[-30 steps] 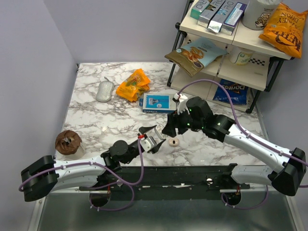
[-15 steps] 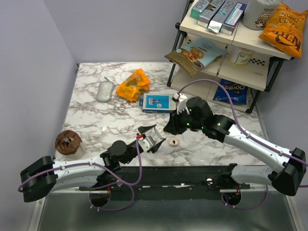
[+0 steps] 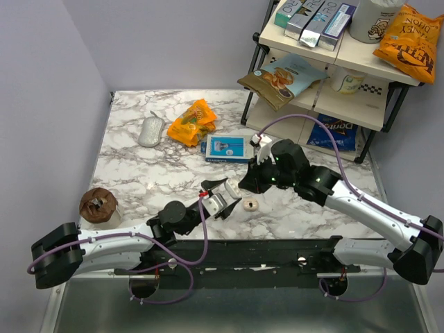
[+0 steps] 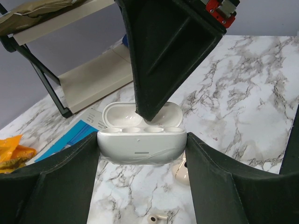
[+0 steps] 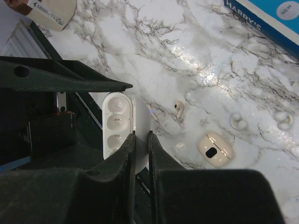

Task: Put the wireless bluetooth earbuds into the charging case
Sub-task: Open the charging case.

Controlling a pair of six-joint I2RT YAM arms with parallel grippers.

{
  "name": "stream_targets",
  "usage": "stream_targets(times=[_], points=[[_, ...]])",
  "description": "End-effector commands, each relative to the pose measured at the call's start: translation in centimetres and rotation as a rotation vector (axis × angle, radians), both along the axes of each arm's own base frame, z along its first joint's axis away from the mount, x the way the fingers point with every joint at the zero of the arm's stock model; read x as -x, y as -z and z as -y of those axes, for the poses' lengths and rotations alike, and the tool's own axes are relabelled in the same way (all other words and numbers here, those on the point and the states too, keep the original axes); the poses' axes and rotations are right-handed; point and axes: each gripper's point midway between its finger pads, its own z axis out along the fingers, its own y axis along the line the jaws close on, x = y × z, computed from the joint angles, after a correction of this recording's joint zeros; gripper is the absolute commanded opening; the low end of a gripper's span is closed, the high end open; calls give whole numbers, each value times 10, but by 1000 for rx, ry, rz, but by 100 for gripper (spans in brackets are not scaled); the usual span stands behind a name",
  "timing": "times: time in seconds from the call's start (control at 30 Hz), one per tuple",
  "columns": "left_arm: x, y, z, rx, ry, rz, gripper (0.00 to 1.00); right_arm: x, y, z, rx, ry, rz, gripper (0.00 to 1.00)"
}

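Observation:
My left gripper [image 3: 222,198] is shut on the white charging case [image 4: 141,147] and holds it by its ends above the table, with the lid open and the wells empty. My right gripper [image 5: 141,135] comes from above and pinches the case's open lid [image 5: 142,122] between nearly closed fingers; it also shows in the top view [image 3: 241,185]. A cream earbud case with a dark spot [image 5: 215,150] lies on the marble below the case and also shows in the left wrist view [image 4: 181,171] and the top view [image 3: 250,204]. A smaller cream stemmed piece [image 5: 178,108] lies near it.
Two small white ear tips [image 5: 238,122] lie on the marble by the earbud case. A blue-and-white box [image 3: 227,148], an orange snack bag [image 3: 192,122] and a grey-white mouse [image 3: 150,130] lie further back. A brown-topped container [image 3: 98,205] sits at the left edge. A shelf rack [image 3: 333,76] stands at the back right.
My right gripper has closed onto the case's lid. My left arm has shifted slightly with the case. The earbud case on the table has not moved.

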Motion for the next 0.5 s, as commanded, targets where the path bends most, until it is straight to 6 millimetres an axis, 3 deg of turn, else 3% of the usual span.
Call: stream_targets(times=[0.0, 0.03, 0.1, 0.33, 0.47], points=[[-11, 0, 2, -9, -61, -56, 46, 1, -12, 6, -9, -11, 59, 1], [-11, 3, 2, -16, -65, -66, 55, 2, -13, 8, -9, -9, 63, 1], [-14, 4, 2, -13, -82, -81, 98, 1, -17, 9, -6, -8, 81, 1], [-19, 6, 1, 6, -120, -150, 99, 1, -34, 17, -2, -9, 134, 1], [-20, -4, 0, 19, -134, -184, 99, -2, -42, 27, 16, 11, 196, 1]])
